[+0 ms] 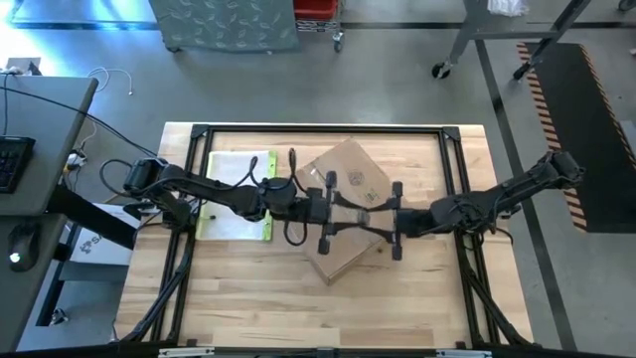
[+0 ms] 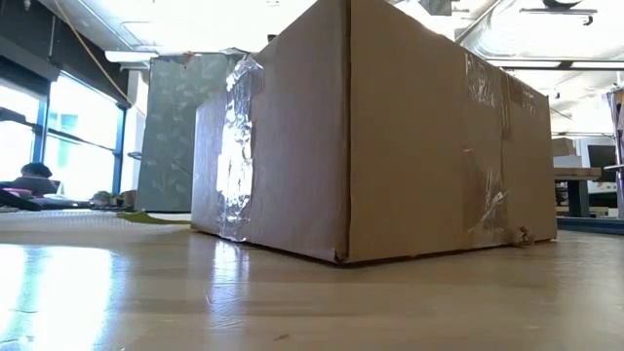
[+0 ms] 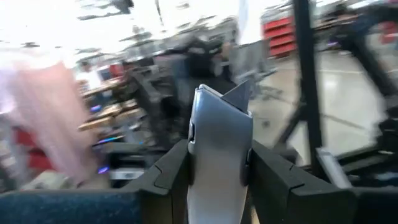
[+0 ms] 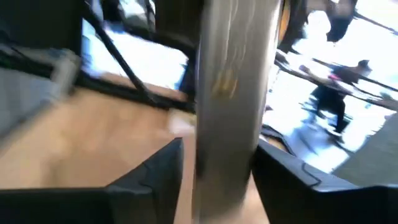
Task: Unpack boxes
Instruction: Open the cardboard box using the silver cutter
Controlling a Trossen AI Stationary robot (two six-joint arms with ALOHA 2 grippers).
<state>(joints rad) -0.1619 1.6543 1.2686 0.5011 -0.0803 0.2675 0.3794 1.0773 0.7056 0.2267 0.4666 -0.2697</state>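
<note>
1. Carton [image 1: 353, 174]: plain brown corrugated box with clear tape strips. It stands near the middle of the surface [image 1: 248, 298], turned askew to the surface's edges. In the low view its taped side walls fill the middle of the picture and its top is out of sight.
2. Left hand [image 1: 330, 214]: reaches in from the left and hangs over the carton's left half. In its own wrist view, it is clamped on a flat silvery item [image 3: 221, 143], which touches both fingers [image 3: 171, 171] and stands upright between them.
3. Right hand [image 1: 396, 219]: reaches in from the right, over the carton's right edge. Its wrist view shows a silvery flat item standing in it, perhaps the same one. Whether the hand grips it cannot be told.
4. Key relation: the carton lies directly below both hands, its long axis running roughly from far side to near side, across the line between the hands. Neither arm is clearly nearer.
5. Flat clear sleeve [image 1: 238, 194], yellow-edged: lies just left of the carton, under the left arm.
6. Judgement: an item is probably being lifted clear or passed between the hands.
</note>
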